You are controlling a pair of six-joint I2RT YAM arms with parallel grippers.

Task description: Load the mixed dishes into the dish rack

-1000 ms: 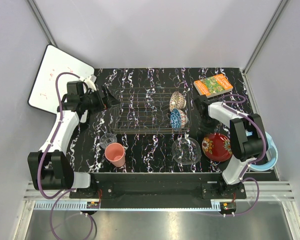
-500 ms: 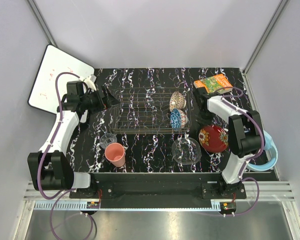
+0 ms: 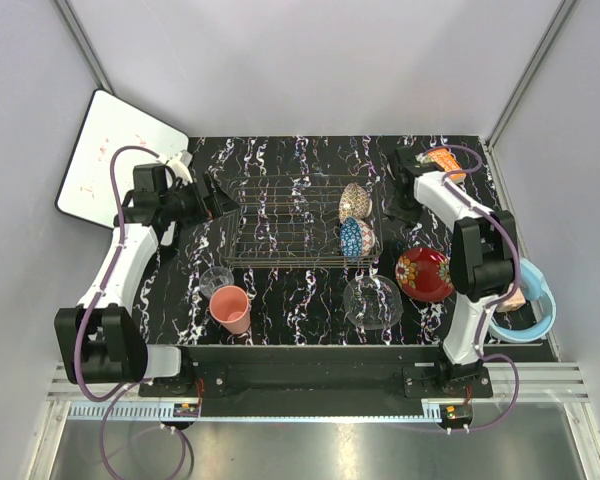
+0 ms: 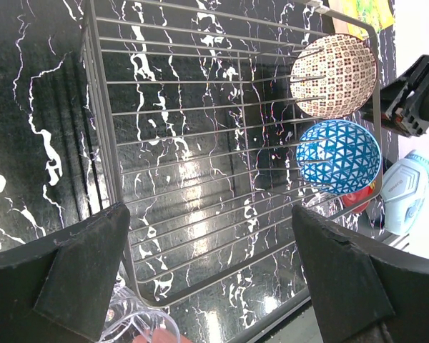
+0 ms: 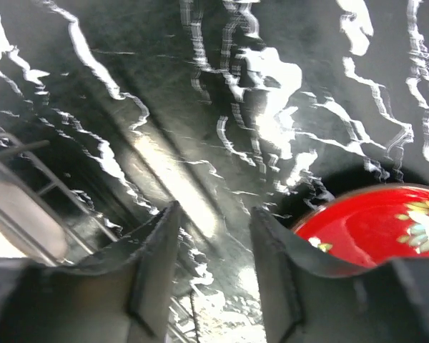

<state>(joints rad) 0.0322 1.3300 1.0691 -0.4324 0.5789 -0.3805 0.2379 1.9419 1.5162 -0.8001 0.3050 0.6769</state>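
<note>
The left claw (image 4: 211, 236) and right claw (image 5: 213, 243) gape empty; the red dish (image 3: 424, 274) looks slippery and breakable, so pinch its rim.

A robot lab booth: plain walls (image 3: 310, 60), marbled tabletop (image 3: 280, 150).

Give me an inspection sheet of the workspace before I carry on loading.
Surface: black marbled mat, glossy.
Job's things: dish rack holds tan-red bowl and blue bowl on edge; pink cup, small glass, glass plate, red dish outside it.
Clutter: orange-green book, light blue round thing, white board.
Pincers: left pincer open at the rack's end; right pincer open, empty.
Cables: purple cables, none across the rack.
Surroundings: pale walls.
</note>
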